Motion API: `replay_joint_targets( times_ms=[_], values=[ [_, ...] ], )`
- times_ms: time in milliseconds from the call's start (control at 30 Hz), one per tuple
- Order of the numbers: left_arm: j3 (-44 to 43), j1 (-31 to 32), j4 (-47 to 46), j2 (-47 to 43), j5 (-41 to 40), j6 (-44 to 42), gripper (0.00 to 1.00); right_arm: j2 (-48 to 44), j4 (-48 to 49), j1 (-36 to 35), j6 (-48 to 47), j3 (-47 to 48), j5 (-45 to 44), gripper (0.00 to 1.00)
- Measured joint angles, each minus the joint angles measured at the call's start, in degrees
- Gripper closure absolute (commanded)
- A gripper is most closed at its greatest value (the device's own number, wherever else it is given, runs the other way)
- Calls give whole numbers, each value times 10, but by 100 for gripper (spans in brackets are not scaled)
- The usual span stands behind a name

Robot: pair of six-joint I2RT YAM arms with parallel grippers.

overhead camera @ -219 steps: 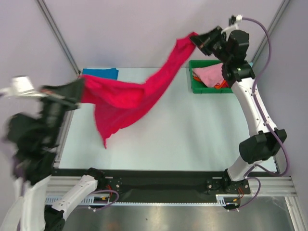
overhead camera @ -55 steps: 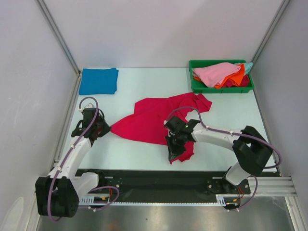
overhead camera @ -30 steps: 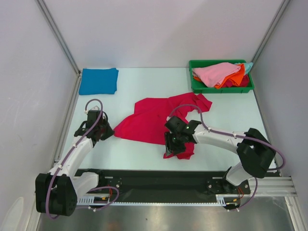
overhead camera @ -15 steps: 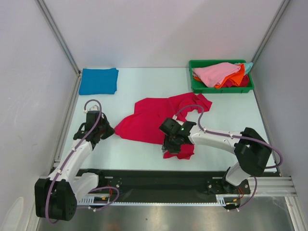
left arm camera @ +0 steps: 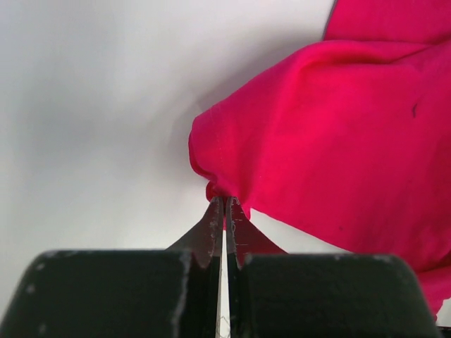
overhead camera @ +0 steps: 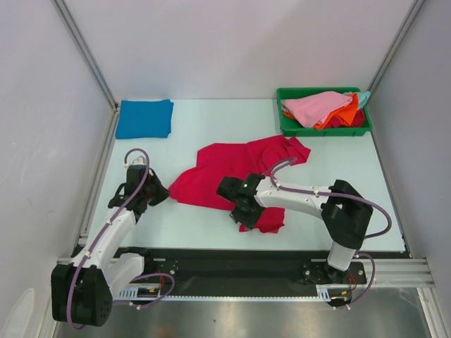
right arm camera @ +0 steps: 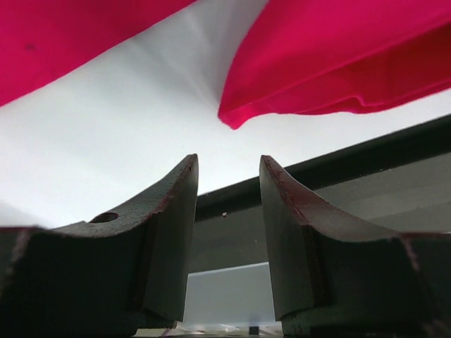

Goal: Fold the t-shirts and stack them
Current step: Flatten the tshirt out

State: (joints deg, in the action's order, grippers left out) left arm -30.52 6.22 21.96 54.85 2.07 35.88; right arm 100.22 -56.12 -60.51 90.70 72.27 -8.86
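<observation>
- Already one blue shirt (overhead camera: 144, 118) lies folded, a flat square, at the far left of the table (overhead camera: 211, 120).
- Left gripper (overhead camera: 161, 191): pinched fully closed on the left corner of the crimson shirt (overhead camera: 225, 169); thin cloth bunches there.
- Crimson shirt: mid-table, soft, rumpled, unfolded.
- Right gripper (overhead camera: 241, 211): at the near hem, jaws partly apart, holding nothing.
- Green bin (overhead camera: 310, 132), rigid plastic: pink shirt (overhead camera: 317, 107) and orange shirt (overhead camera: 345, 113) heaped, unfolded.

All plain — crimson t-shirt (overhead camera: 225, 169), blue t-shirt (overhead camera: 144, 118), pink t-shirt (overhead camera: 317, 107), orange t-shirt (overhead camera: 344, 113), green bin (overhead camera: 317, 132).
</observation>
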Motion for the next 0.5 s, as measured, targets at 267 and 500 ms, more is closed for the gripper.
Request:
replay_joint_targets(
  times_ms=[267,500],
  values=[
    [16,0,-14,0,12,3,100,68,-59,-3,60,56,-3,54],
    [16,0,-17,3,27,8,100,102,-70,-3,82,94,-8,55]
  ],
)
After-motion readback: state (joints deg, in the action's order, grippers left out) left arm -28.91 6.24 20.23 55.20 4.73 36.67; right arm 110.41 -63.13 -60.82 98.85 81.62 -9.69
